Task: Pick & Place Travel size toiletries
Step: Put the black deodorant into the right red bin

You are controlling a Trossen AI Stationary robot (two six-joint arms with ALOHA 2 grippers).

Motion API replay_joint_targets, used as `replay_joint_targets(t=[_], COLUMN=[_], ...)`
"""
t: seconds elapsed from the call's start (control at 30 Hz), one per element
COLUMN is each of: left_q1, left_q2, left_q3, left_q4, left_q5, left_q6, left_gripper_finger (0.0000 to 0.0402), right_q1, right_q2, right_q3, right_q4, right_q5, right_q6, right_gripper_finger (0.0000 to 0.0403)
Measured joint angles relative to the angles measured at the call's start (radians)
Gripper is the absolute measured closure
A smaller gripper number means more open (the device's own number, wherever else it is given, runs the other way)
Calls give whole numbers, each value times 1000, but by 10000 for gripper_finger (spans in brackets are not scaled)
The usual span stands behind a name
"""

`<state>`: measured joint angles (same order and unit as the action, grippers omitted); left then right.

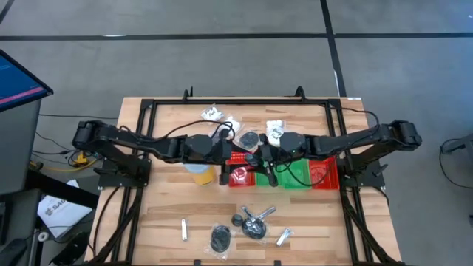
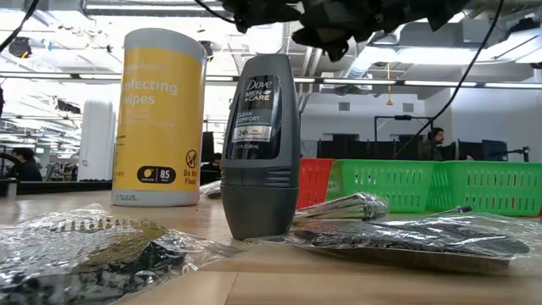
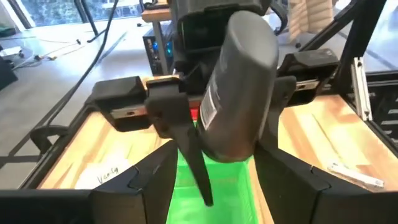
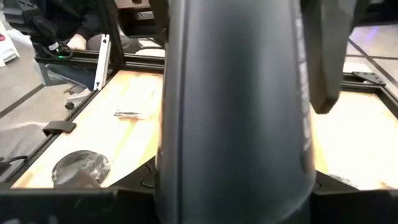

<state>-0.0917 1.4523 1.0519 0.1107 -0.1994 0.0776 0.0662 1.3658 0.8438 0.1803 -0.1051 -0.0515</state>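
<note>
A dark grey roll-on bottle hangs between the fingers of my right gripper over the green bin; it fills the right wrist view. My left gripper is open right in front of it, one finger on each side, touching nothing that I can see. A second grey bottle stands upright on the near table. Beside it lie clear-wrapped dark discs and short silvery tubes. White lumpy packets lie by the far edge. My right gripper pinches the dark grey bottle by the sides of its body, between its two fingers. The fingers reach in nearly level from the right and run roughly along the bottle. The bottle is lifted clear and tilted over the green bin.
Red bin, green bins and another red bin stand in a row at mid-table. The yellow wipes cup stands left of them, under the left arm. A black frame edges the table. Bare wood shows near the front left.
</note>
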Motion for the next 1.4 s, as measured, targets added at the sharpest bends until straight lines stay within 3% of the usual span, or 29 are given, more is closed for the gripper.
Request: replay_joint_targets(t=[0.53, 0.83, 1.4], left_q1=[-4, -24, -48], left_q2=[-15, -15, -14], left_q3=[0, 0, -1], left_q4=[-86, -86, -87], left_q5=[5, 9, 12], left_q6=[-28, -37, -41], left_gripper_finger=[198, 198, 198], right_q1=[17, 57, 189], right_q2=[-178, -271, -301], right_q3=[-1, -1, -1], right_q4=[-432, -732, -1286], right_q5=[157, 286, 294], right_q6=[177, 445, 956], right_gripper_finger=[238, 238, 238])
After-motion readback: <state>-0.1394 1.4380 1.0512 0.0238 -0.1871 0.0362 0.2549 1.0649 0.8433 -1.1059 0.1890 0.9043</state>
